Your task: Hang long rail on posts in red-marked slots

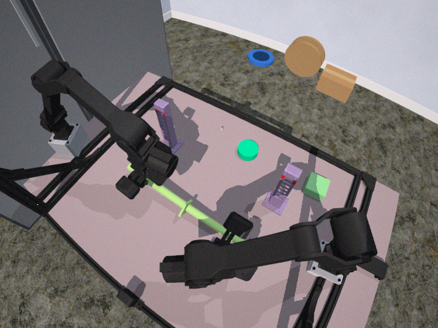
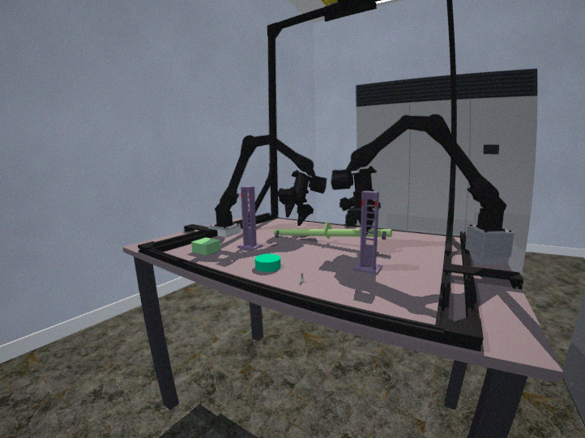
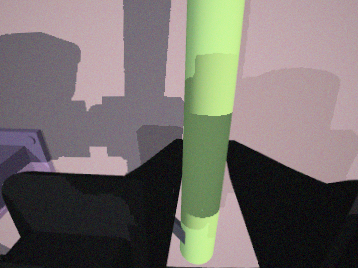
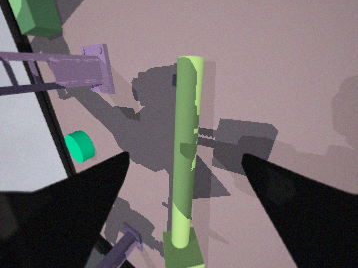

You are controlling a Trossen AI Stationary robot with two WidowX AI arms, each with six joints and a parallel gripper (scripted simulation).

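The long light-green rail [image 1: 202,216] [image 2: 302,232] [image 3: 215,30] [image 4: 187,105] is nearly level, low over the table; whether it touches the tabletop is unclear. Its middle has a small plate. My left gripper [image 2: 358,224] [image 3: 204,147] is shut on the rail close to one end. My right gripper [image 2: 294,219] [image 4: 186,157] is open above the rail's other half, its fingers on either side and apart from it. Two upright purple posts, one on the left arm's side [image 1: 167,127] [image 2: 366,257] and one on the right arm's side [image 1: 275,204] [image 2: 248,228] [image 4: 95,70], have red-marked slots near their tops.
A teal disc [image 1: 247,150] [image 2: 267,262] [image 4: 80,146] lies between and beyond the posts. A green block [image 1: 316,186] [image 2: 206,246] [image 4: 37,10] sits beside the right-side post. A tiny object [image 1: 221,128] [image 2: 301,278] lies near the disc. Black frame bars edge the table.
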